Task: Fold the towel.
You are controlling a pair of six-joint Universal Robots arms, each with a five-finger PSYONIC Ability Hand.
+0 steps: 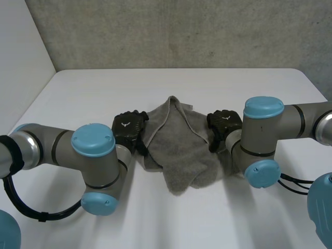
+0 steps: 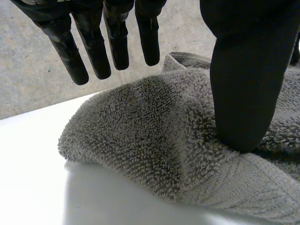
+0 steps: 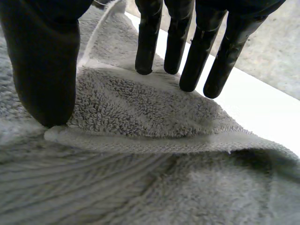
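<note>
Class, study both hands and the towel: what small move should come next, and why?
The left hand and right hand flank the bunched towel, thumbs resting on it, fingers straight, gripping nothing yet. So probably close each hand's fingers toward its thumb to pinch the towel's edge.

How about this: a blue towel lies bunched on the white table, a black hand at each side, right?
Not blue: the head view shows a grey towel, bunched on the white table, left hand and right hand at its sides.
</note>
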